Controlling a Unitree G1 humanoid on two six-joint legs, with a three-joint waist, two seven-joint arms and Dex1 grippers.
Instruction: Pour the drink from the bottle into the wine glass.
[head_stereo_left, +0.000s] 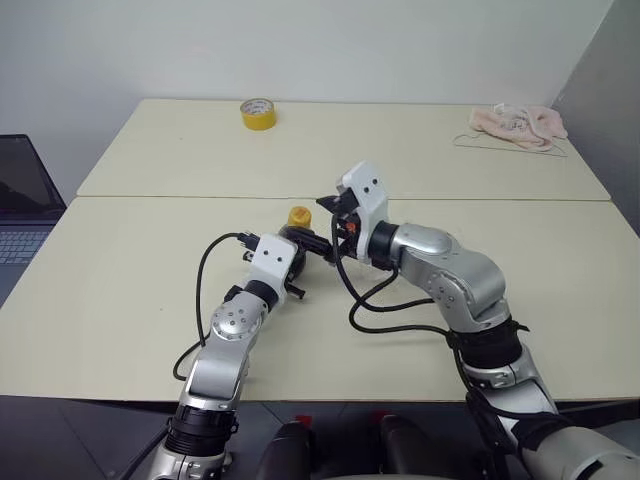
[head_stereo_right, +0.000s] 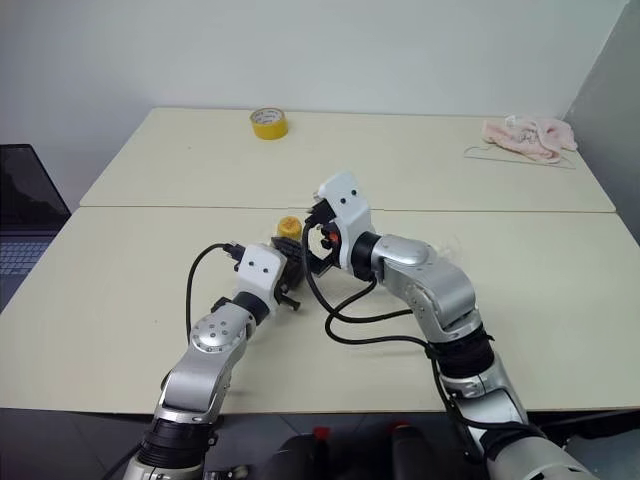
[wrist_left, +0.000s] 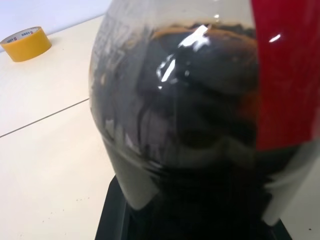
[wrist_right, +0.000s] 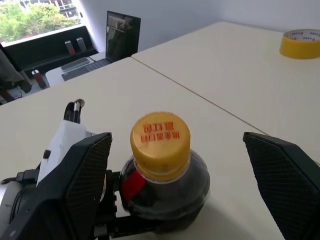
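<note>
Bottle (wrist_right: 162, 185) stands upright on the surface (head_stereo_left: 120, 290), near the middle of the front half, just short of the seam between the two table tops. Cap (wrist_right: 160, 138) on; the drink (wrist_left: 200, 125) fills the body close to the shoulder.

Left end effector (head_stereo_left: 295, 262): clamped on the bottle's body, holding it steady from the near-left side.

Right end effector (wrist_right: 180, 175): jaws spread wide, one finger either side of the cap, neither touching it.

Step in hand, as I judge it: uncapping, ahead of any pour. Next move calls for the right fingers to close squarely on the cap and twist while the left grip resists rotation.

Yellow tape roll (head_stereo_left: 258, 113) sits at the far edge, a pink cloth (head_stereo_left: 520, 124) at the far right corner.
</note>
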